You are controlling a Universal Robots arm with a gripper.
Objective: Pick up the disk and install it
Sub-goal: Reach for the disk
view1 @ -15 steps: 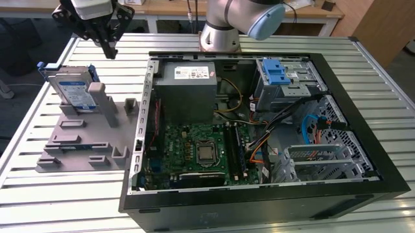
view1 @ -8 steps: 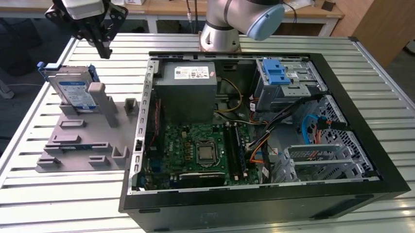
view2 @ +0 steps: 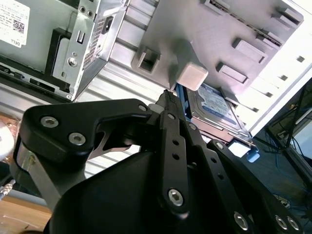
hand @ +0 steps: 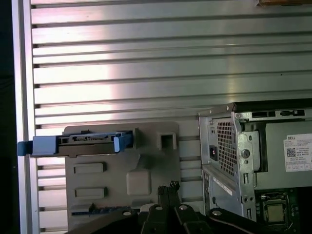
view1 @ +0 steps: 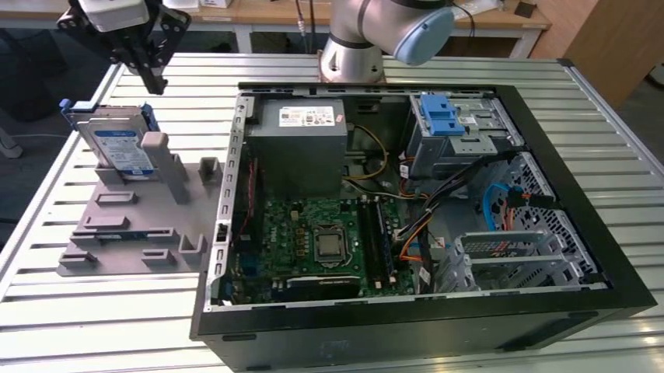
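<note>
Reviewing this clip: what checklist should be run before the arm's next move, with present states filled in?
1. Silver rectangular disk with blue rails stands upright in the grey plastic holder: ok.
2. Black gripper empty: ok.
3. Gripper touching nothing: ok.
4. Gripper lined up over the disk: not ok, offset over the holder.
5. Jaws open for a grasp: not ok, shut.
6. Black computer case open on top: ok.
</note>
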